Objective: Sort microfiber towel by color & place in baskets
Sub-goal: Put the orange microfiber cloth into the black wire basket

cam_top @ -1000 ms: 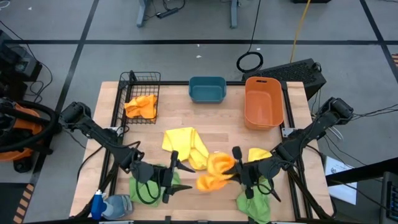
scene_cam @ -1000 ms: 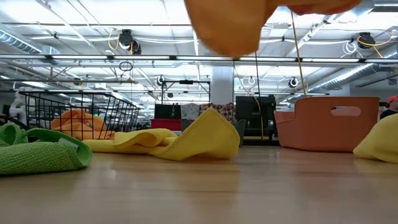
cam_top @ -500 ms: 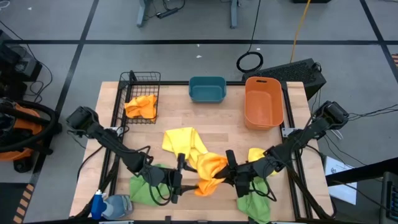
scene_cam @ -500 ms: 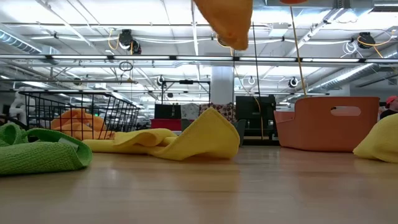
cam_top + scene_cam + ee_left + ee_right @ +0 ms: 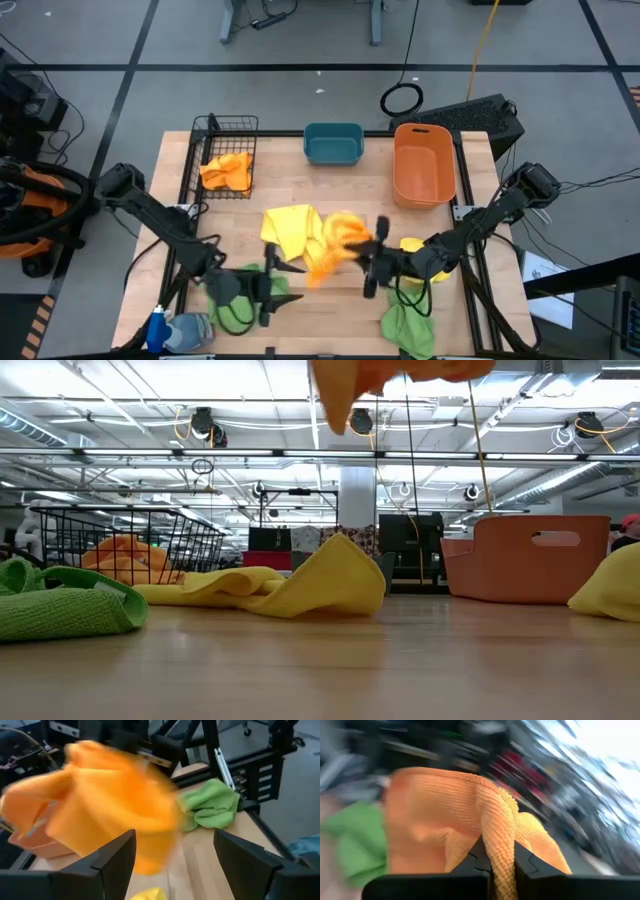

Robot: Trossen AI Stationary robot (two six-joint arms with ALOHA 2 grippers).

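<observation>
My right gripper (image 5: 368, 266) is shut on an orange towel (image 5: 335, 245), which hangs blurred above the table's middle and shows at the top of the low view (image 5: 385, 378). My left gripper (image 5: 270, 280) is open over a green towel (image 5: 240, 292), pointing at the orange towel (image 5: 110, 815) without touching it. A yellow towel (image 5: 290, 228) lies crumpled on the table. The black wire basket (image 5: 228, 135) holds another orange towel (image 5: 227, 170). The teal tub (image 5: 333, 143) and orange bin (image 5: 424, 173) stand at the far edge. My right gripper pinches a raised fold of the orange towel (image 5: 499, 851) between its two fingers, coming level from the table's right. The cloth spreads beyond the fingers and hangs slack, lifted clear of the table.
A second green towel (image 5: 408, 325) lies at the near right, and another yellow towel (image 5: 415, 246) lies beneath the right arm. A spray bottle (image 5: 172, 330) lies at the near left corner. Bare wood shows between the towels and the baskets.
My right gripper carried the orange towel a little toward the table's left and lifted it; the cloth swung toward the far edge, over the yellow towel. My left gripper moved right toward the towel, then drew back left, staying open.
</observation>
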